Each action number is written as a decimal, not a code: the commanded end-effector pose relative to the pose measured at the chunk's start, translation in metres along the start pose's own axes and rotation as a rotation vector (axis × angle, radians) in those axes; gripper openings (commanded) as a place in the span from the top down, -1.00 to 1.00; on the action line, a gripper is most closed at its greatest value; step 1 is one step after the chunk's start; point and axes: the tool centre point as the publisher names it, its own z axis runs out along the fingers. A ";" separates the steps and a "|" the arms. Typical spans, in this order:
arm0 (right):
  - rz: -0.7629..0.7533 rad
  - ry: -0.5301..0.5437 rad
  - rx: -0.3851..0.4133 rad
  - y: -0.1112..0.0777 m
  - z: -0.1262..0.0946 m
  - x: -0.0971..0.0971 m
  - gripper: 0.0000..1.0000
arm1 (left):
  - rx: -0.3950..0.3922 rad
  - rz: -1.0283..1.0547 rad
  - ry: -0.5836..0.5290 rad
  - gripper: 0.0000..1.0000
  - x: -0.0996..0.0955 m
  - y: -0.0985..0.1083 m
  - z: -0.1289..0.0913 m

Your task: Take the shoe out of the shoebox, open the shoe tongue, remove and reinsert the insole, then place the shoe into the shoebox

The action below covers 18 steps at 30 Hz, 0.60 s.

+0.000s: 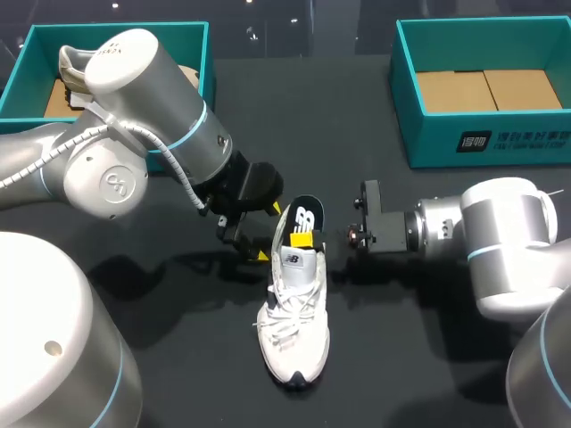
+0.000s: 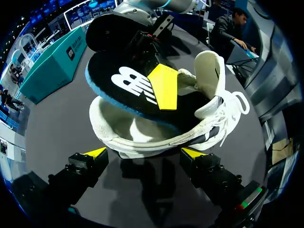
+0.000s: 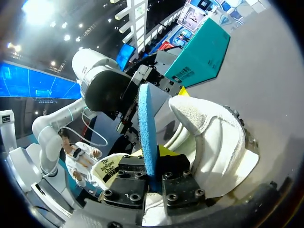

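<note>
Right gripper (image 1: 308, 239) is clamped on the insole (image 1: 303, 212); left gripper (image 2: 147, 153) stands spread wide beside the shoe (image 1: 294, 334) heel. I'd brace that heel, keeping the insole lengthwise.

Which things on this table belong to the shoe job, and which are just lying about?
Job: shoe, insole, right gripper shut on the insole, open left gripper, empty shoebox.
Lying about: second shoe, in the other shoebox.
</note>
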 end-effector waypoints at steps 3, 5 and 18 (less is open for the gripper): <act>-0.058 -0.013 0.026 0.020 -0.002 0.011 0.22 | -0.002 0.001 0.001 -1.00 -0.001 -0.001 0.000; -0.075 -0.018 0.033 0.026 -0.004 0.012 0.20 | -0.002 0.001 0.001 -1.00 -0.001 -0.001 0.000; -0.050 -0.018 0.053 0.032 0.000 -0.004 1.00 | -0.002 0.001 0.001 -1.00 -0.001 -0.001 0.000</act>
